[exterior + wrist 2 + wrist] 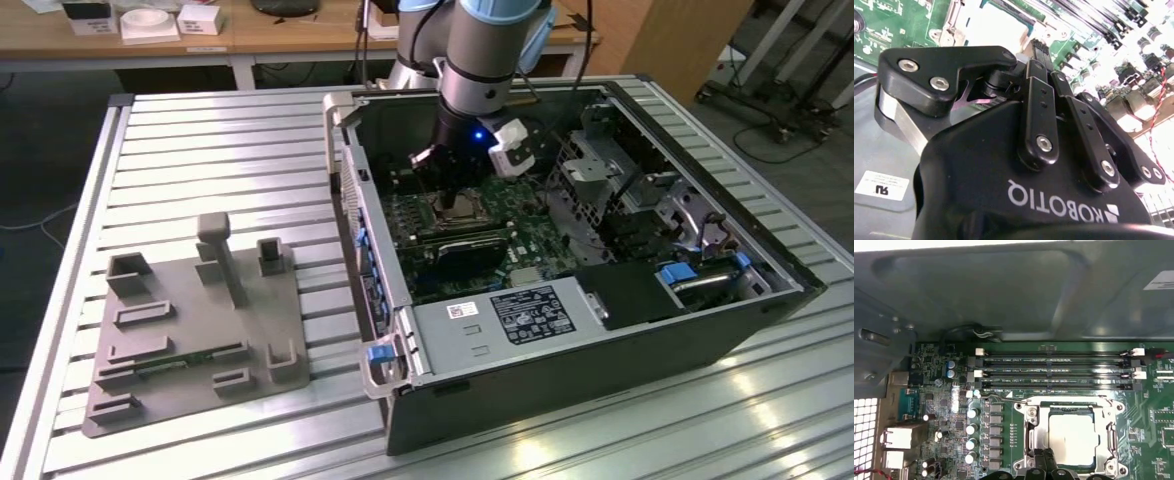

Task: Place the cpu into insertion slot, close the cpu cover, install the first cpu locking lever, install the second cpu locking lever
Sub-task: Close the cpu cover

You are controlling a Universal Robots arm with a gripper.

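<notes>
Just beside the gripper [1043, 459], the cpu [1072, 439] lies seated.

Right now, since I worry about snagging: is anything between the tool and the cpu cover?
Nothing visible does. In the first wrist view the tool sits right at the edge of the cover, which lies flat around the cpu. The memory slots lie beyond the cpu, off that path.

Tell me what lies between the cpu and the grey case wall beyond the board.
Long black memory slots lie side by side on the green circuit board between the cpu and the grey case wall, in the first wrist view.
</notes>
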